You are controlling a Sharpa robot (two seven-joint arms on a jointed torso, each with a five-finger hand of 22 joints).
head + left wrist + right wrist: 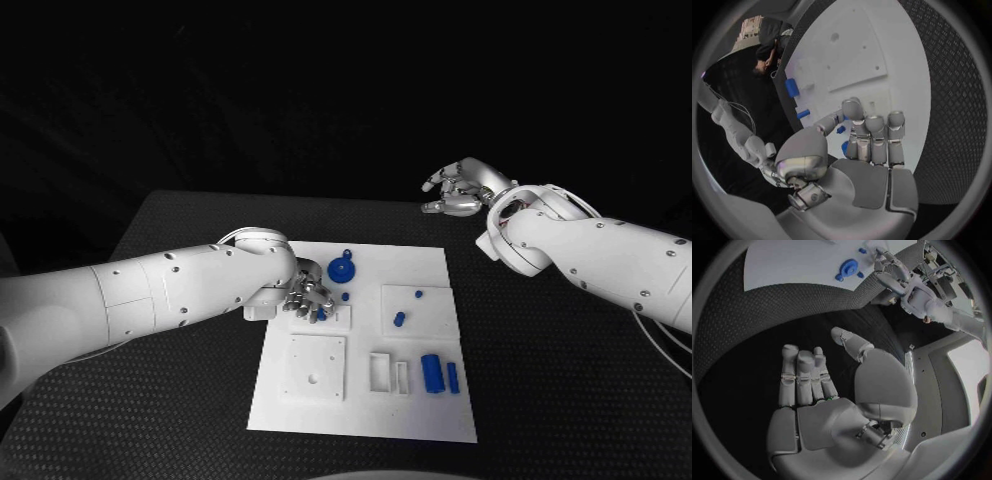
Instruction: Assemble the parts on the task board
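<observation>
White and flat, the task board (pixel 418 262) is laid in the middle of the black desk (pixel 548 330). The left hand (pixel 306 298) is lowered onto the board's left part, just beside the round blue part (pixel 340 268) at the far edge. In the left wrist view its fingers (pixel 873 137) are held together and bent down over the board, with small blue pieces (pixel 842 129) seen right at the fingertips; whether one is actually pinched cannot be told. Two blue cylinders (pixel 431 373) are laid side by side near the board's front right, well apart from that hand. The right hand (pixel 459 190) is held above the desk beyond the board's far right corner, fingers loosely apart and nothing grasped.
</observation>
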